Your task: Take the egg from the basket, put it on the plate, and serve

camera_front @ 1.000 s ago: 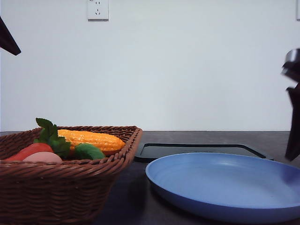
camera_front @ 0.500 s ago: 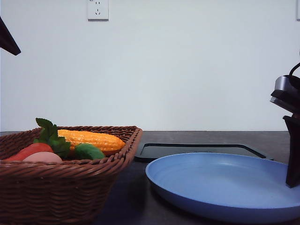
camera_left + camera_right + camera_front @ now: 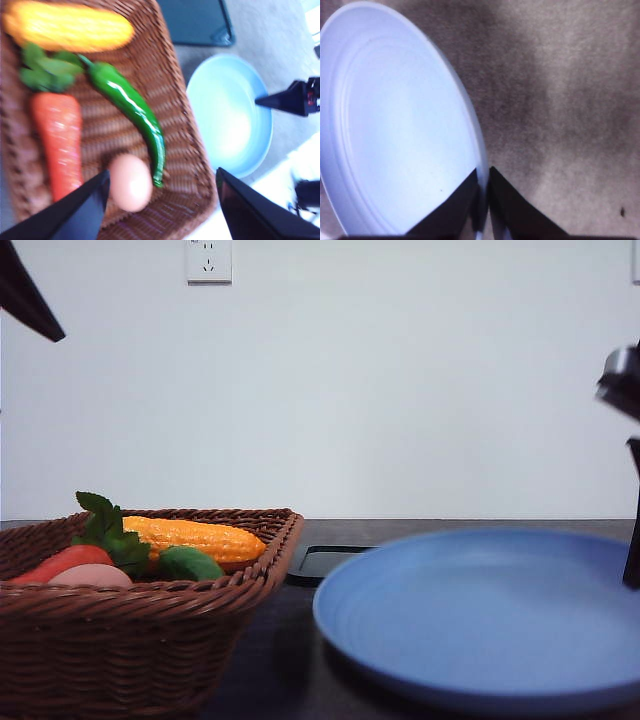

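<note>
Egg [image 3: 130, 182] sits in the basket [image 3: 190, 165] beside the green pepper [image 3: 132, 107]. Left end effector [image 3: 160, 200] hovers wide open above, empty. Right end effector [image 3: 482, 192] pinches the plate [image 3: 395, 125] rim. Smooth, brittle shell (likely slippery): cradle its middle.

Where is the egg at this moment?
The egg lies in the basket on the table's left side, between the carrot and the green pepper's tip; the open left gripper hovers above it.
</note>
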`<action>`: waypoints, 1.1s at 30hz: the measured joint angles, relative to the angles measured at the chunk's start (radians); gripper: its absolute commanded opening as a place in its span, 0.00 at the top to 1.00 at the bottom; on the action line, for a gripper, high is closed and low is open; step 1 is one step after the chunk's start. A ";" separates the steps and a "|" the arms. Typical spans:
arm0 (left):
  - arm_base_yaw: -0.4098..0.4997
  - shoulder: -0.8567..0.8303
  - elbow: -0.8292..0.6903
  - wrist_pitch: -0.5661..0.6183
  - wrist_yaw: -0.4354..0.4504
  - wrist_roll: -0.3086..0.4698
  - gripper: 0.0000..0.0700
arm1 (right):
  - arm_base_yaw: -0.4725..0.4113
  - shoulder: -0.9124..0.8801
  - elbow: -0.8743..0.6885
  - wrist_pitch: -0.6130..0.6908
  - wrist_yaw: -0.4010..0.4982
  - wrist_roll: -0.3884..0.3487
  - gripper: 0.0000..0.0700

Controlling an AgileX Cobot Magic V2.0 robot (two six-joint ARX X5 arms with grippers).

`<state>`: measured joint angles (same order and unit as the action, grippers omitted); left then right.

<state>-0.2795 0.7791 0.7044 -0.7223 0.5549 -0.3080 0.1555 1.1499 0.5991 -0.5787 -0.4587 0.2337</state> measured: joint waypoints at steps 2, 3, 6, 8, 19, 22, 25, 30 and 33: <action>-0.041 0.003 0.000 0.005 -0.001 -0.014 0.34 | -0.009 -0.049 0.000 -0.009 0.000 0.000 1.00; -0.064 0.008 0.000 0.008 -0.005 -0.022 0.34 | -0.014 -0.074 0.000 -0.011 0.000 0.001 1.00; -0.135 0.044 0.003 0.011 -0.059 -0.045 0.34 | -0.033 -0.141 0.000 -0.013 0.011 0.007 1.00; -0.181 0.079 0.008 0.013 -0.117 -0.056 0.34 | -0.048 -0.179 0.000 -0.013 0.033 0.007 1.00; -0.390 0.374 0.105 0.020 -0.378 -0.077 0.34 | -0.107 -0.260 0.000 -0.014 0.049 0.007 1.00; -0.414 0.462 0.142 0.003 -0.418 -0.076 0.34 | -0.109 -0.260 0.000 -0.015 0.047 0.007 1.00; -0.430 0.539 0.176 -0.021 -0.448 -0.076 0.34 | -0.109 -0.260 0.000 -0.016 0.046 0.007 1.00; -0.439 0.614 0.187 -0.028 -0.453 -0.076 0.34 | -0.109 -0.260 0.000 -0.016 0.045 0.007 1.00; -0.439 0.640 0.187 -0.025 -0.455 -0.073 0.34 | -0.109 -0.260 0.000 -0.015 0.045 0.007 1.00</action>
<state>-0.7184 1.4188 0.8913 -0.7473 0.0999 -0.3808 0.0463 0.8898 0.5991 -0.5941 -0.4133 0.2409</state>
